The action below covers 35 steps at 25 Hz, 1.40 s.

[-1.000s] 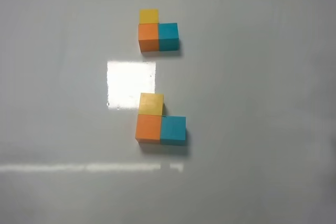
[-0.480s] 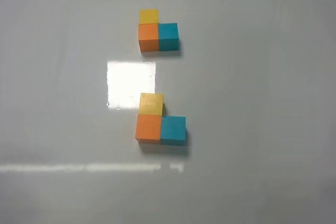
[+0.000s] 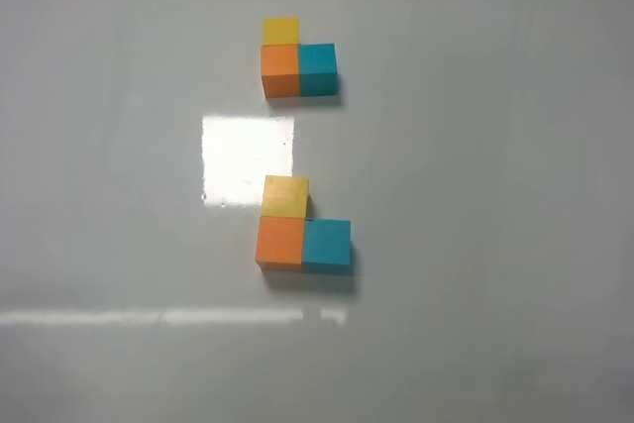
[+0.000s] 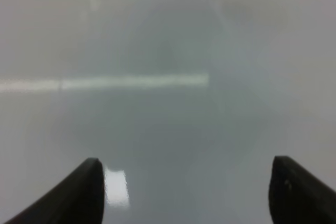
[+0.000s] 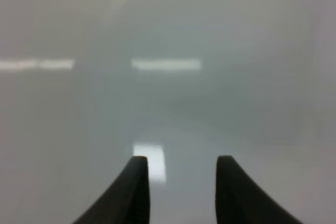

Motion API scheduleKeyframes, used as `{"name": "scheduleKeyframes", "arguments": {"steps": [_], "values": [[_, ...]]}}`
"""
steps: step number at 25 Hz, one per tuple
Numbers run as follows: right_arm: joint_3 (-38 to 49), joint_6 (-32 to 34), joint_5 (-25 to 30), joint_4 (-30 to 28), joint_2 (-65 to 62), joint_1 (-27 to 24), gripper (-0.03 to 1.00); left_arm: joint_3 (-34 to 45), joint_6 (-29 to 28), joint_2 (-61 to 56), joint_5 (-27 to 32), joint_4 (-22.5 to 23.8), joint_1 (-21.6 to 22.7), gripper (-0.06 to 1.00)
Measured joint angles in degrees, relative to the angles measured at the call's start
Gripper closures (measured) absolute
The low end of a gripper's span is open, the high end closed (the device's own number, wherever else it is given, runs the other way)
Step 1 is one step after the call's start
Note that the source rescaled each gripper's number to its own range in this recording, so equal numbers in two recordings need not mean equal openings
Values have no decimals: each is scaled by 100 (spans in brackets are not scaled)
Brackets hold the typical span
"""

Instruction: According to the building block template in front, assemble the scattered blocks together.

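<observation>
Surface: a glossy pale grey table (image 3: 475, 185) is seen, with a bright square glare patch (image 3: 248, 158) and a reflected light strip nearer the camera.
Template: the building block template (image 3: 297, 64) is seen at the far side of the table, an L of bright yellow, orange and teal cubes.
Blocks: the scattered blocks (image 3: 302, 230) are found already joined; the mustard yellow cube (image 3: 285, 195) is set behind the orange cube (image 3: 280, 243), and the teal cube (image 3: 327, 245) is touching the orange one's side. The template's layout appears to be matched.
Left gripper: the left gripper (image 4: 186, 192) is seen with fingers wide apart; nothing is held. No block is in its view, so the blocks are judged well clear of it.
Right gripper: the right gripper (image 5: 181, 190) is seen with fingers set narrowly apart, nothing between them; only bare table lies ahead.
Progress: the assembly is judged complete or nearly so.
Risk: the mustard cube appears slightly offset from the orange edge; any further nudge to correct it could push the trio apart or rotate it, since the cubes are only resting together.
</observation>
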Motion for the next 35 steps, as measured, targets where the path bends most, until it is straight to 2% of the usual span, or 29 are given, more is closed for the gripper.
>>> {"name": "scheduleKeyframes", "arguments": {"steps": [4, 11, 14, 19, 24, 35], "values": [[-6, -303, -11, -44, 0, 0, 95, 0, 0, 0, 0, 0, 0, 2], [141, 63, -833, -361, 0, 0, 95, 0, 13, 0, 0, 0, 0, 2], [225, 28, -1005, -356, 0, 0, 95, 0, 13, 0, 0, 0, 0, 2], [227, 152, -1053, -421, 0, -135, 95, 0, 23, 0, 0, 0, 0, 2], [227, 220, -1053, -496, 0, -849, 95, 0, 23, 0, 0, 0, 0, 2], [227, 238, -1053, -509, 0, -894, 95, 0, 20, 0, 0, 0, 0, 2]]}}
